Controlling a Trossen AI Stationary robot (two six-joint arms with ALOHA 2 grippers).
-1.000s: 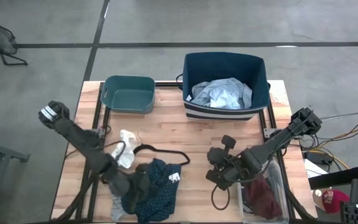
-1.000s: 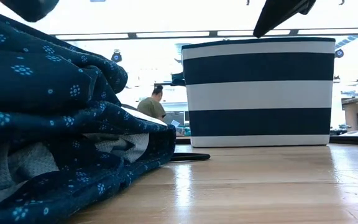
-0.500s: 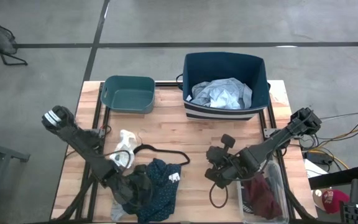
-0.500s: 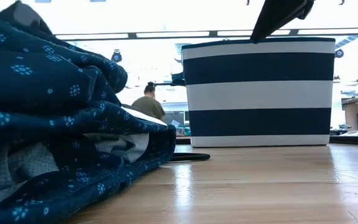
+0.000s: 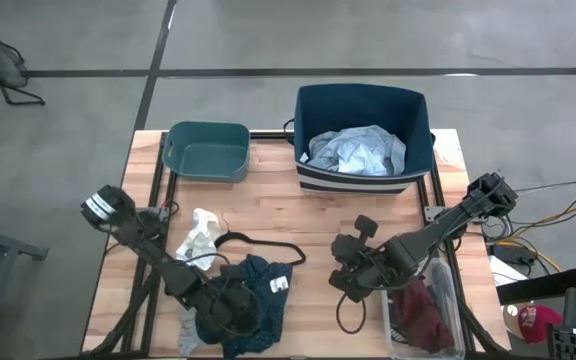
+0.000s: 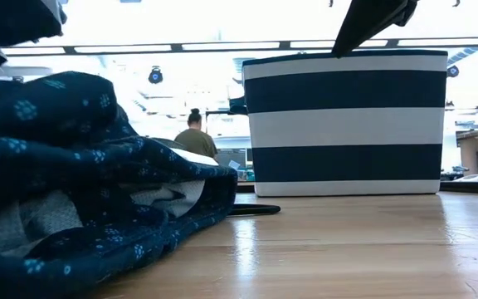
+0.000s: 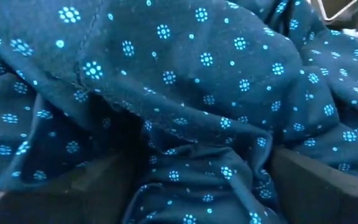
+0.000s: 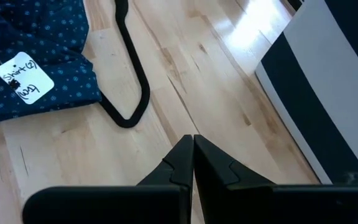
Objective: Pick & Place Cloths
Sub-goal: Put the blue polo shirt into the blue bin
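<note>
On the worktop (image 5: 368, 215), the navy top (image 5: 258, 300) lies near the front edge. The left end effector (image 5: 230, 308) has dropped onto it, fingers spread wide around a fold: a grasp looks imminent. The right end effector (image 5: 343, 283) waits, pressed together.

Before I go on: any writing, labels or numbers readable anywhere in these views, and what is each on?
"Shirt (2)": handwritten on the white tag lying on the navy patterned top, right wrist view.
A second handwritten line under it on that tag: not legible.
The same tag in the high view: too small to read.
Nothing else legible.
</note>
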